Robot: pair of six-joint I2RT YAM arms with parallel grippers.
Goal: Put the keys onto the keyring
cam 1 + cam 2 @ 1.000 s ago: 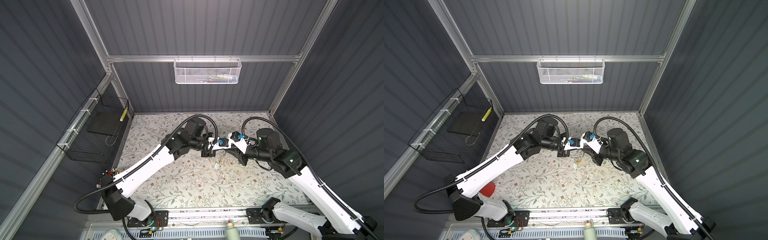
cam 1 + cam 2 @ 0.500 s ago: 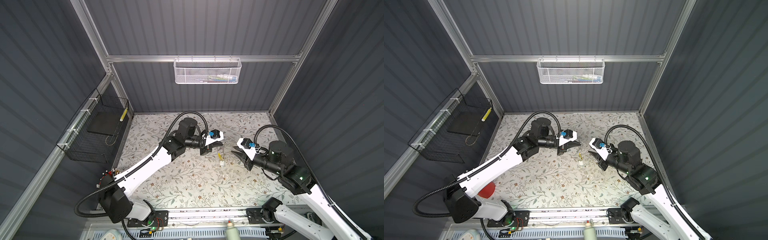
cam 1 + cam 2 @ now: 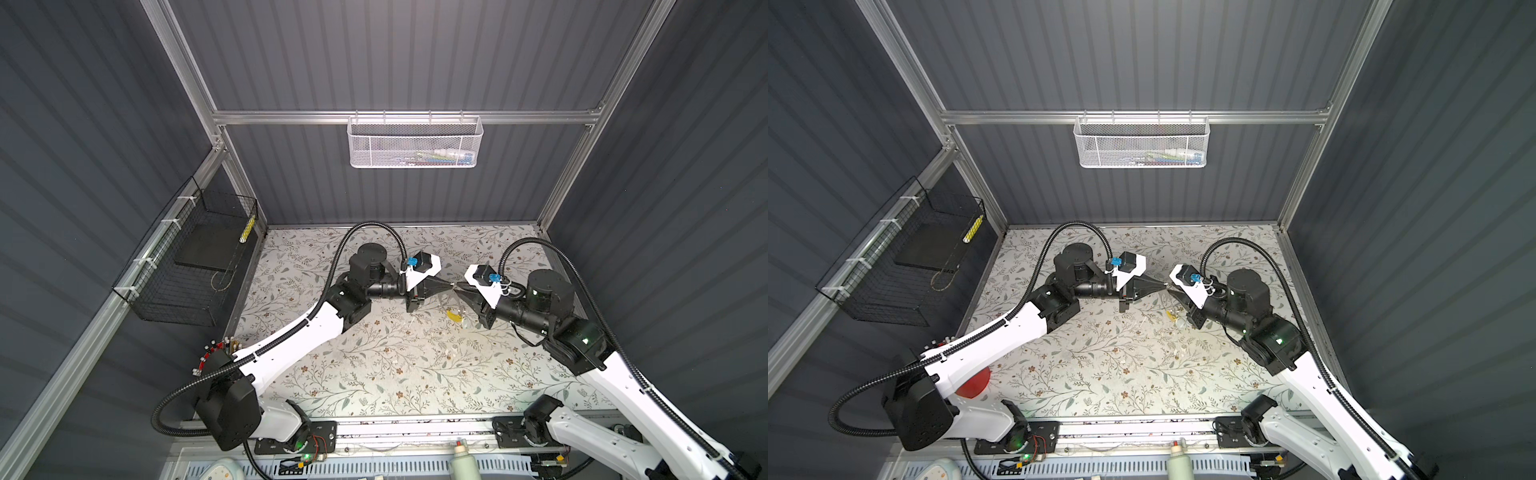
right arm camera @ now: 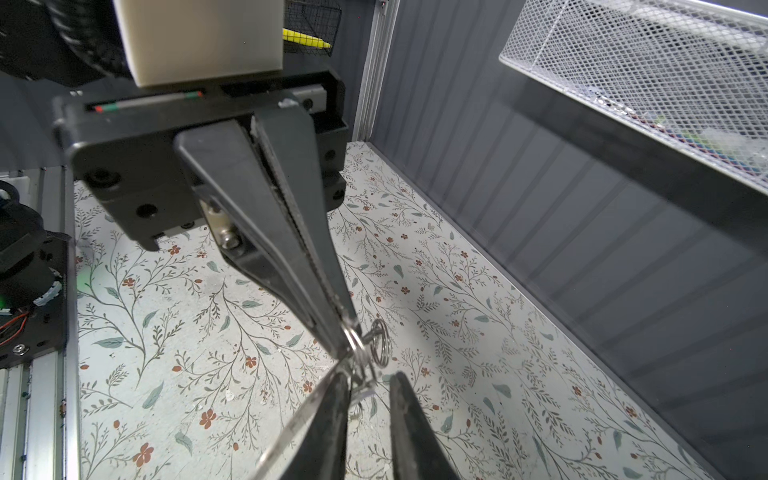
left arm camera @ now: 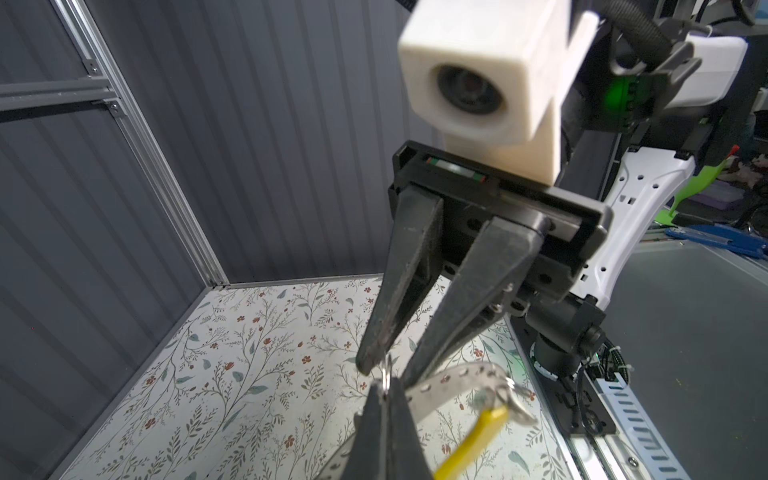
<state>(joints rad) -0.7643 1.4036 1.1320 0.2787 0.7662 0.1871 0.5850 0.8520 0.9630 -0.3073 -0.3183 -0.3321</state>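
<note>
Silvery small metal split-ring keyring [image 4: 363, 340] pinched in closed left tool [image 4: 347, 328], raised off floral desk [image 4: 187, 332] for gaping right tool [image 4: 369, 376].

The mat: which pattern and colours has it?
The mat is pale with a floral print: grey-green leaves, small reddish flowers. Right wrist view shows it best.

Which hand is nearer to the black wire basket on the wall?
Left. The left hand, shut on a ring, is on the basket's side; the right hand faces it tip to tip, farther away.
</note>
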